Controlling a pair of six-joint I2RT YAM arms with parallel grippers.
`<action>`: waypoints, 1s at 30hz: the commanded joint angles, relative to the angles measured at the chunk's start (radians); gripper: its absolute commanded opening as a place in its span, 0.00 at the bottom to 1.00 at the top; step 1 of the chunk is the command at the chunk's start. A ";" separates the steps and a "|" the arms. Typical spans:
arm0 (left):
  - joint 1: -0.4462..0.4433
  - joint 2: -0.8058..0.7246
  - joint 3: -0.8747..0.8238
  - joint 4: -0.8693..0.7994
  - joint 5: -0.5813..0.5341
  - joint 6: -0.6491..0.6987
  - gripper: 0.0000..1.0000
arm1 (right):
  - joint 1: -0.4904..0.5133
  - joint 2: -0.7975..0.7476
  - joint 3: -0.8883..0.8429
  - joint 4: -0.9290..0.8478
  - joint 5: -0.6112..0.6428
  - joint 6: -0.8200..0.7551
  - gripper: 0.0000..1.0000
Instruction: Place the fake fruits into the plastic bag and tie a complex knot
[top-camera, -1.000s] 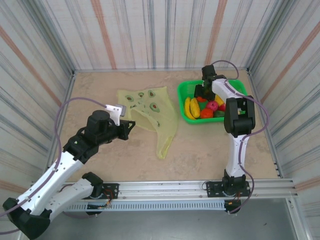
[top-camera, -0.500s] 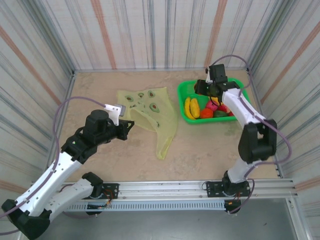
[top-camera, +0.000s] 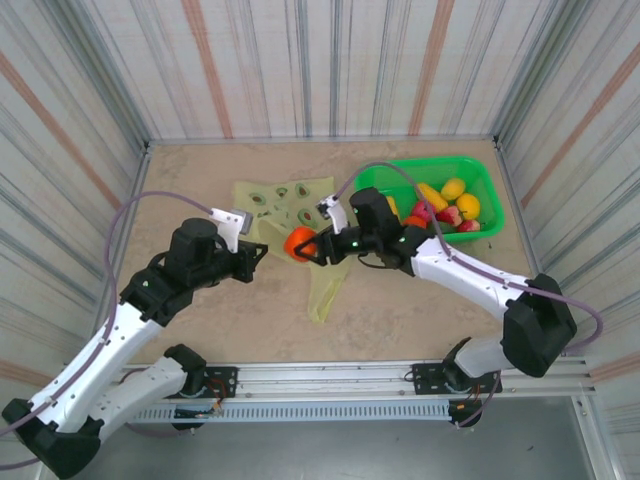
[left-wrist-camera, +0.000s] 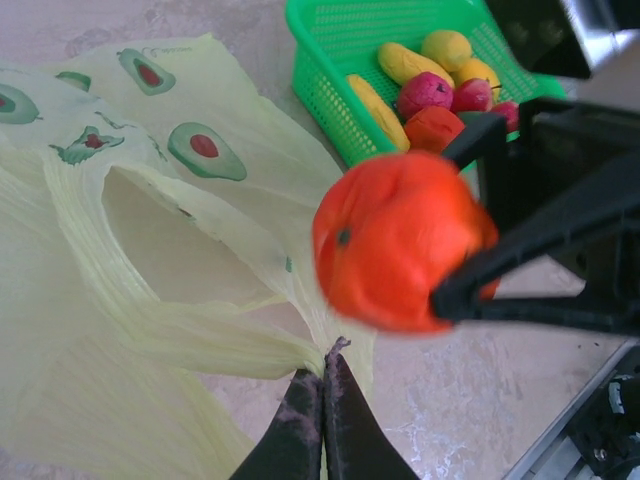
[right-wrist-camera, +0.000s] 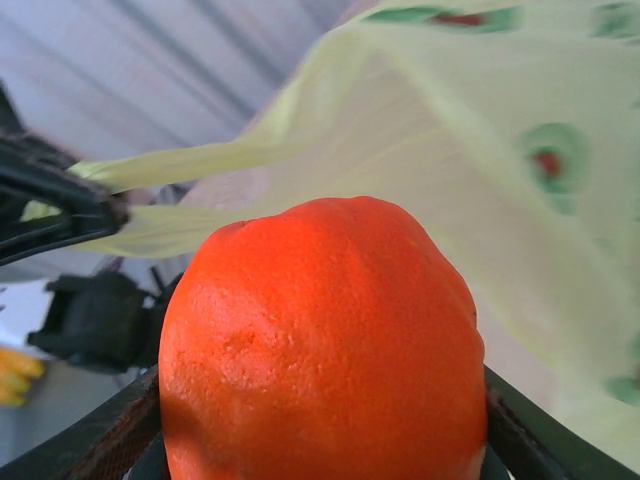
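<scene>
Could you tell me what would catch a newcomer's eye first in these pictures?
A vivid orange fruit, clamped in the right end effector, hangs over the pale plastic bag at mid-table. The left end effector pinches the bag's edge beside its gaping mouth. At the far right a green basket holds the other fruits.

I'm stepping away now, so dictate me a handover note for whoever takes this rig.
Left gripper: shut on the plastic bag's edge, lifting its mouth open.
Right gripper: shut on an orange fruit, held beside the bag opening.
Other fruits lie in the green basket.
Done: nothing visibly bagged.
To do: drop this one in, bag the rest, tie the knot.
</scene>
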 joint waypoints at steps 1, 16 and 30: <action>-0.010 -0.023 0.011 0.016 0.045 0.037 0.00 | 0.033 0.077 0.048 0.075 -0.063 -0.006 0.57; -0.017 -0.031 0.027 0.002 0.150 0.070 0.00 | 0.082 0.417 0.381 -0.077 0.508 0.055 0.63; 0.005 0.000 0.095 -0.030 0.102 0.100 0.00 | 0.111 0.551 0.488 -0.067 0.775 0.109 0.93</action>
